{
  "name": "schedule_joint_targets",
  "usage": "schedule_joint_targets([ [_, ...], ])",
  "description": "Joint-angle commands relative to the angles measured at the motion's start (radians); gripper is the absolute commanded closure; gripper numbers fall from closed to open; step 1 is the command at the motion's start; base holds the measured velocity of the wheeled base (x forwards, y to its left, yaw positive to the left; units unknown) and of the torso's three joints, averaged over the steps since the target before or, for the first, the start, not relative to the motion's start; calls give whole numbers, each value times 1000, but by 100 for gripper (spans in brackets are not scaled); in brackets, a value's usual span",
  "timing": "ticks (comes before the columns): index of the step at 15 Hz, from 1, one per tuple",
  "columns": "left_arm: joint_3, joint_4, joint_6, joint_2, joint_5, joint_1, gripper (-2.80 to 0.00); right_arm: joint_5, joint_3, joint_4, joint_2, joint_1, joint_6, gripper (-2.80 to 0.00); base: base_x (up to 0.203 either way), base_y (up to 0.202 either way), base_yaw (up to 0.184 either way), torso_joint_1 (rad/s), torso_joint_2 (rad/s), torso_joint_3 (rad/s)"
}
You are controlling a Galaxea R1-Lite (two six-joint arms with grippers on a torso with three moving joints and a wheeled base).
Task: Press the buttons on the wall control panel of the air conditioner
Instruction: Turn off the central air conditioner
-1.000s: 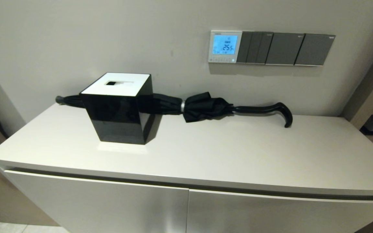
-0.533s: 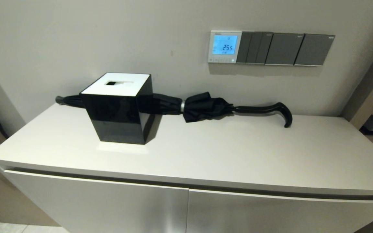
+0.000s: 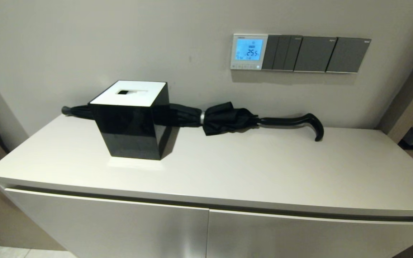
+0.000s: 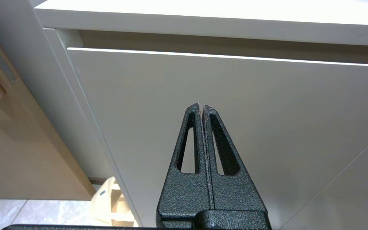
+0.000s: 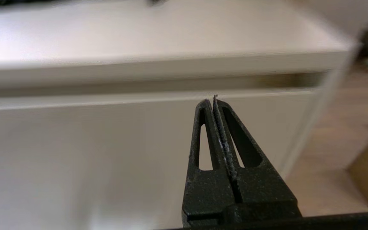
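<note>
Cabinet front (image 4: 203, 95); both grippers closed, empty.

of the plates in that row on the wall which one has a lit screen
The air conditioner's wall control panel, the white-framed one at the row's left end, shows a glowing blue display. The dark grey switch plates to its right have no screen.

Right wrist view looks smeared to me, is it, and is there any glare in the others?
Right wrist view: cabinet blurred, right gripper sharp, jaws shut. Left wrist view: sharp; cabinet top overexposed. Head view: sharp; thermostat screen glows blue, black tissue box shows reflections.
</note>
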Motion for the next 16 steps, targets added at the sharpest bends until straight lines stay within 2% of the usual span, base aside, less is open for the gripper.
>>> schedule_joint_targets([
  [1, 0, 1, 0, 0, 0, 0, 0, 54, 1, 60, 1, 1, 4, 0, 0, 0, 0, 0, 0, 0],
  [3, 0, -1, 0, 0, 0, 0, 0, 57, 0, 132, 1, 1, 13, 0, 0, 0, 0, 0, 0, 0],
  [6, 0, 1, 0, 0, 0, 0, 0, 53, 3, 125, 1, 1, 48, 0, 0, 0, 0, 0, 0, 0],
  [16, 0, 1, 0, 0, 0, 0, 0, 53, 4, 125, 4, -1, 62, 0, 0, 0, 0, 0, 0, 0],
])
